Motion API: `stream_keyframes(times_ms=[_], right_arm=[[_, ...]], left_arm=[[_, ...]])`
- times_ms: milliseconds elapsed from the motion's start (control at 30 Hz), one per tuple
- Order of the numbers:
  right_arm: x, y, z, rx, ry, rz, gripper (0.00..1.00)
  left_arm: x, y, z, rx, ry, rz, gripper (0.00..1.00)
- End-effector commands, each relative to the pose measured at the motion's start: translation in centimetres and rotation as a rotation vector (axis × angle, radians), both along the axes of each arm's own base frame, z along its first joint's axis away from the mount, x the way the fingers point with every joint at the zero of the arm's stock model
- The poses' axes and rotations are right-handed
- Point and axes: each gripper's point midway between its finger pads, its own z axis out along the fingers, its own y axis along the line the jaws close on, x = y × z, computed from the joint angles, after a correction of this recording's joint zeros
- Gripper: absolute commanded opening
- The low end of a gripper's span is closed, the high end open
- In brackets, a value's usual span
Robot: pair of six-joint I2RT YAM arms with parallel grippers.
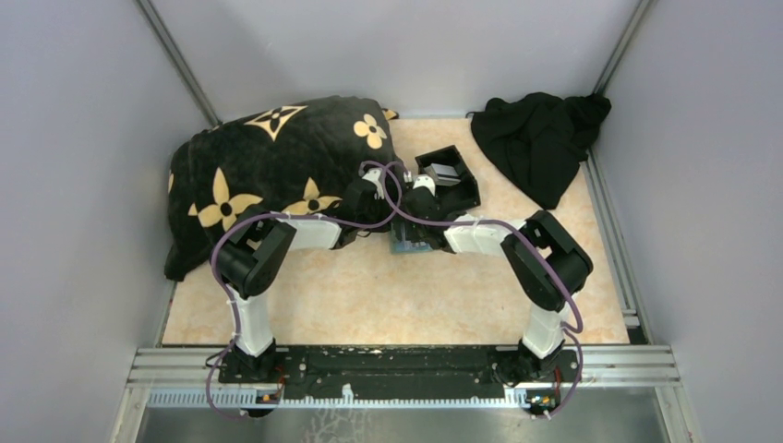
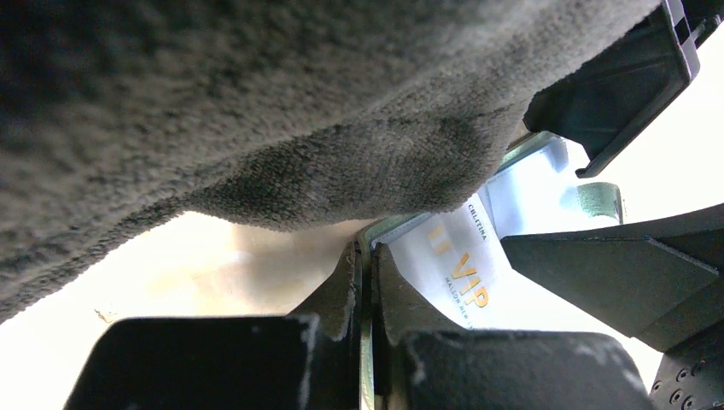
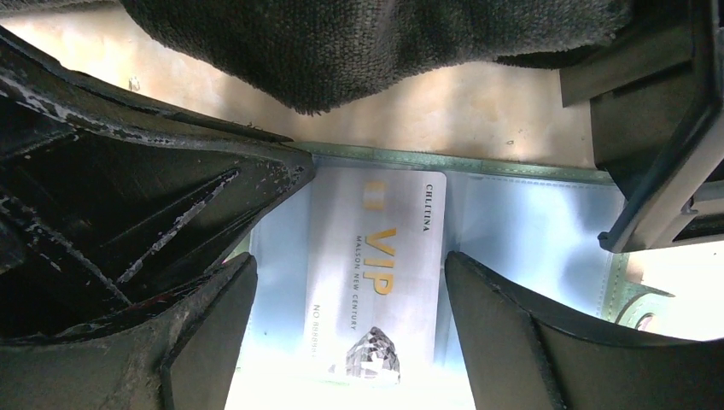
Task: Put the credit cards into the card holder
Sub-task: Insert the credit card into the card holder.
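The sage-green card holder (image 3: 478, 164) lies open on the table, its clear pocket face (image 3: 529, 231) up. A pale silvery credit card (image 3: 380, 256) with gold "VIP" lettering rests flat on that face; I cannot tell if it sits inside a pocket. My right gripper (image 3: 348, 265) is open, one finger on either side of the card, neither touching it. My left gripper (image 2: 365, 256) is shut on the holder's thin green edge (image 2: 401, 224). In the top view both grippers, left (image 1: 386, 221) and right (image 1: 420, 226), meet over the holder (image 1: 404, 245). More grey credit cards (image 1: 441, 170) lie in a black box.
The black open-topped box (image 1: 457, 185) stands just behind the grippers. A black blanket with gold flowers (image 1: 277, 166) covers the back left and ends short of the holder's far side (image 3: 367, 43). A black cloth (image 1: 540, 138) lies at the back right.
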Motion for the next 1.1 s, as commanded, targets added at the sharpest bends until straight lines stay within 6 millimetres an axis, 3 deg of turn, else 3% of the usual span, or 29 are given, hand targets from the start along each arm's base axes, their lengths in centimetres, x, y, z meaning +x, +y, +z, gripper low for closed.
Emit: stream_keyframes(times_ms=[0,967,1067], right_arm=[[-3.3,-3.6,-4.6,-0.179,0.158,0.004,0.84],[-4.8,0.0,-4.9,-0.101,0.216,0.106,0.89],[-4.9,0.3,-4.9,-0.090,0.224,0.112,0.93]], left_arm=[[-11.9,6.9,-11.5,0.326,0.472,-0.067,0.01],[-12.8,7.0,-12.3,0.322,0.504,-0.077,0.02],[-12.9,7.0,-12.3,0.320,0.504,-0.076,0.02]])
